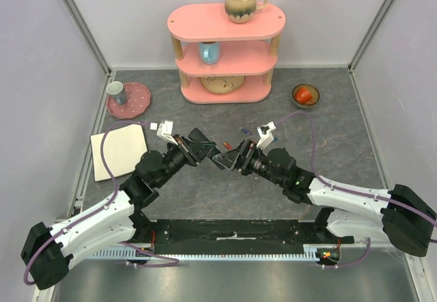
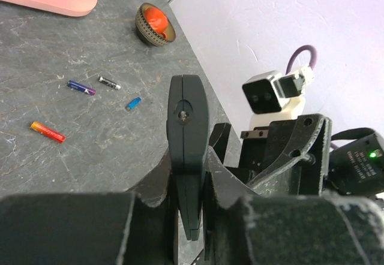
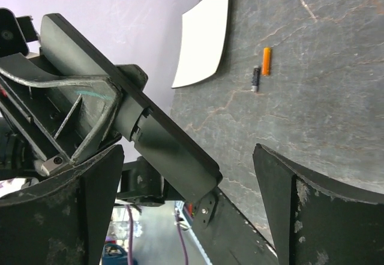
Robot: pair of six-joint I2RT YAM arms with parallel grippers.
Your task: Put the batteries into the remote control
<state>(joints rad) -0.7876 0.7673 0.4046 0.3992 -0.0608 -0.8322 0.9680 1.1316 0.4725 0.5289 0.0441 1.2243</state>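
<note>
My left gripper (image 2: 191, 157) is shut on the remote control (image 2: 187, 133), a slim black bar held edge-on above the table. The right gripper (image 3: 189, 151) stands open facing it. The remote's free end (image 3: 180, 163) lies between the spread fingers, nearer the left one, and neither finger touches it. In the top view the two grippers (image 1: 198, 146) (image 1: 229, 158) meet at mid-table. Batteries lie loose on the table beyond: red-orange (image 2: 48, 132), purple (image 2: 81, 87), dark grey (image 2: 109, 83) and blue (image 2: 133, 102). Two of them, orange (image 3: 266, 61) and dark grey (image 3: 255, 79), show in the right wrist view.
A pink three-tier shelf (image 1: 225, 49) with a mug on top stands at the back. A small bowl (image 1: 305, 95) holding something red sits back right. A pink plate (image 1: 128, 100) with a cup is back left. A white board (image 1: 119, 150) lies at the left.
</note>
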